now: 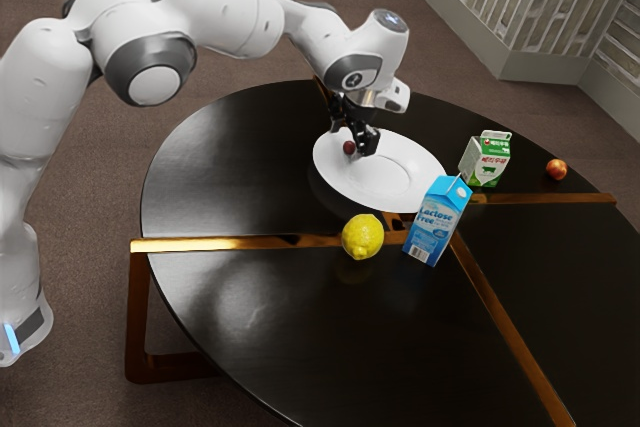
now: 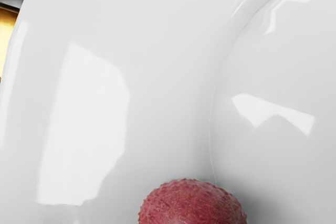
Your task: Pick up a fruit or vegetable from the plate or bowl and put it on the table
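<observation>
My gripper (image 1: 353, 139) is low over the far-left part of the white plate (image 1: 390, 189) in the exterior view, its two fingers standing apart. A small dark red, round fruit (image 1: 349, 148) shows between and just below the fingertips, over the plate's surface. In the wrist view the same fruit (image 2: 192, 205), pinkish red and bumpy like a lychee, lies at the lower edge against the white plate (image 2: 173, 77). Whether either finger touches it cannot be made out.
On the dark round table (image 1: 240, 167), a yellow lemon (image 1: 362, 237) and a blue milk carton (image 1: 437, 221) stand just beside the plate. Farther toward the exterior view's right are a green and white carton (image 1: 486, 159) and a red-orange fruit (image 1: 556, 169).
</observation>
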Controlling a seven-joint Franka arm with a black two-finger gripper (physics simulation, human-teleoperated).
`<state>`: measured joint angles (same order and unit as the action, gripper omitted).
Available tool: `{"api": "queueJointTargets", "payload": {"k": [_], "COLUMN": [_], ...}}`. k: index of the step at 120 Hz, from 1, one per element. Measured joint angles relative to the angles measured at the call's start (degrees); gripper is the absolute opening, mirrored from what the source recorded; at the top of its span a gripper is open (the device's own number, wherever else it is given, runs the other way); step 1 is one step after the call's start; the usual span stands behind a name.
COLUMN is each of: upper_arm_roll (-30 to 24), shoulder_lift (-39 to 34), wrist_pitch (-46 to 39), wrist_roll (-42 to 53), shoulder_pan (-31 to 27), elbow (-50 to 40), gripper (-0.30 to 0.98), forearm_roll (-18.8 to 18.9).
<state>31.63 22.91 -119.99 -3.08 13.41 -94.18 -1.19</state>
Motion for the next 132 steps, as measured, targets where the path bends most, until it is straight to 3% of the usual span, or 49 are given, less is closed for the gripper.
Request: {"api": "queueJointTargets", "payload": {"k": [37,85,107,132], "upper_arm_roll": [0.03,-0.09,-0.09,-0.05], "shoulder_lift": [0.51,1.58,1.92,1.64], "wrist_pitch": [-0.10,-0.33,-0.39,-0.93], "wrist_roll": [-0.01,-0.04,-0.07,-0.26], "shoulder_pan": [0.15,0.03,-0.04,0.38], "elbow": [0.27,1.72,1.77,1.76], "gripper": [0.49,0.43,0.27,0.18], "forearm_roll": [0.33,1.24,1.19,1.53]}}
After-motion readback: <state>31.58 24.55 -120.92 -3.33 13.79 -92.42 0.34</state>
